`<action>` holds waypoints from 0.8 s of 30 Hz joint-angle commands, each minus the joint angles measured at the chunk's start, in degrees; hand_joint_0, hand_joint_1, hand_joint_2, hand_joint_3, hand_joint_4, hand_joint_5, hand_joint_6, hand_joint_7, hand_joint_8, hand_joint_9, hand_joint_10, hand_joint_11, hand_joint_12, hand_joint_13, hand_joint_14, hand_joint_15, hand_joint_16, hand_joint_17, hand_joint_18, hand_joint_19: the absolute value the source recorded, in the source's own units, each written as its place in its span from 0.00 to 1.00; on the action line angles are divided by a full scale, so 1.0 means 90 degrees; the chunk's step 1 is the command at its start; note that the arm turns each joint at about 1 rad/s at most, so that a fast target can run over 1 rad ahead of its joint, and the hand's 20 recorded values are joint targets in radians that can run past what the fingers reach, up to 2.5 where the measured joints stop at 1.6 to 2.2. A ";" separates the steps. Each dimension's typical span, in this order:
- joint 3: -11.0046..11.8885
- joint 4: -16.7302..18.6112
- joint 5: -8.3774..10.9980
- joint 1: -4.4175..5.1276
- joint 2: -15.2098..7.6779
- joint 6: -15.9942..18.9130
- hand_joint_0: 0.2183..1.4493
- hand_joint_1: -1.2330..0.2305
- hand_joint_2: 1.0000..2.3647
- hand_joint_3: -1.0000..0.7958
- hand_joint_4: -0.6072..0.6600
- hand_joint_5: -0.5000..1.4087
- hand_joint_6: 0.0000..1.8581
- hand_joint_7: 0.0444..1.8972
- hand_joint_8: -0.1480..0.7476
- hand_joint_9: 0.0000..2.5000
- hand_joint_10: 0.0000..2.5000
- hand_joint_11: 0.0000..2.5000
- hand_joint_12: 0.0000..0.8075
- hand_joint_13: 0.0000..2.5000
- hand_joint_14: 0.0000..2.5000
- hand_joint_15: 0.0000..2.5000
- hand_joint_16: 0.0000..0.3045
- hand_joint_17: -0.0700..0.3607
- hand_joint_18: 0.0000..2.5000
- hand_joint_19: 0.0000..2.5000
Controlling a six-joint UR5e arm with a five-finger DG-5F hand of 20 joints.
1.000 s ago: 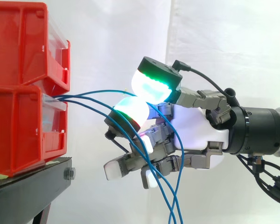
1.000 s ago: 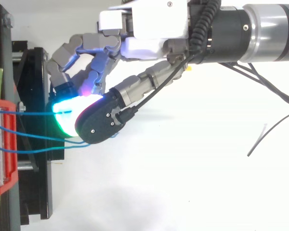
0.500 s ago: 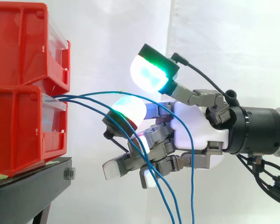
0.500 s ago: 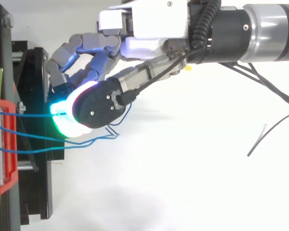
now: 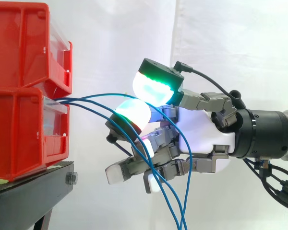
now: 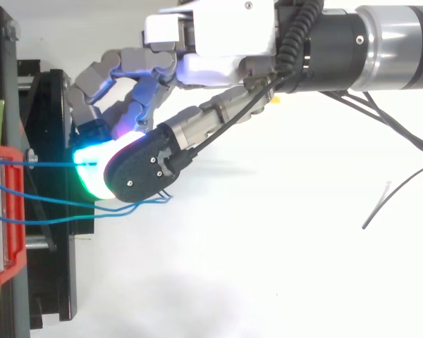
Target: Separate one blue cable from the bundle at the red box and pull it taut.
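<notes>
Three thin blue cables leave the front of the lower red bin [image 5: 19,134] and sag down to the right. The upper blue cable [image 5: 101,94] arcs across into my hand [image 5: 201,136]. It runs between the green-glowing thumb pad [image 5: 156,88] and a cyan finger pad [image 5: 132,112], which press together on it. The other two blue cables [image 5: 101,115] pass in front of that pad and across the curled lower fingers, then hang down. From above, the hand [image 6: 218,32] reaches left, and the pinched cable [image 6: 49,164] runs straight from the bin [image 6: 7,278] into the glowing pads.
A second red bin [image 5: 19,48] is stacked on the lower one. Both rest on a black stand [image 5: 33,187] at the left. A white curtain hangs behind. A loose thin black wire [image 6: 388,204] lies on the white floor to the right.
Half a second ago the thumb was lifted and the upper cable hung loose in a wide arc. The thumb has come back down onto the finger pad, with the cable between them.
</notes>
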 commanded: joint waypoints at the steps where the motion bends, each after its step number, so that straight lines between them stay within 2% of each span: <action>1: -0.0001 0.0014 0.0000 0.0003 0.0000 -0.0002 0.32 0.29 0.01 0.45 0.49 0.18 0.43 0.63 0.53 0.37 0.01 0.30 0.49 0.23 0.01 0.15 0.16 0.42 0.30 0.26; 8: -0.0001 -0.0025 0.0000 -0.0007 0.0000 -0.0002 0.35 0.28 0.01 0.44 0.45 0.18 0.45 0.63 0.52 0.37 0.01 0.30 0.49 0.23 0.01 0.15 0.16 0.42 0.30 0.26; 12: -0.0001 -0.0025 -0.0010 0.0003 0.0000 -0.0002 0.39 0.26 0.01 0.41 0.42 0.17 0.46 0.68 0.52 0.37 0.01 0.31 0.49 0.23 0.01 0.15 0.16 0.42 0.30 0.25; 16: -0.0001 -0.0025 -0.0010 0.0003 0.0000 0.0008 0.42 0.28 0.01 0.34 0.43 0.17 0.48 0.69 0.53 0.38 0.01 0.32 0.49 0.21 0.01 0.13 0.16 0.41 0.28 0.23; 18: -0.0001 -0.0045 -0.0010 0.0003 0.0000 0.0037 0.43 0.29 0.00 0.30 0.42 0.17 0.48 0.67 0.53 0.38 0.01 0.33 0.48 0.21 0.00 0.13 0.16 0.41 0.28 0.22; 24: -0.0001 -0.0035 -0.0010 0.0003 0.0000 0.0076 0.44 0.31 0.00 0.28 0.41 0.16 0.49 0.63 0.51 0.44 0.01 0.51 0.44 0.21 0.00 0.13 0.14 0.39 0.27 0.20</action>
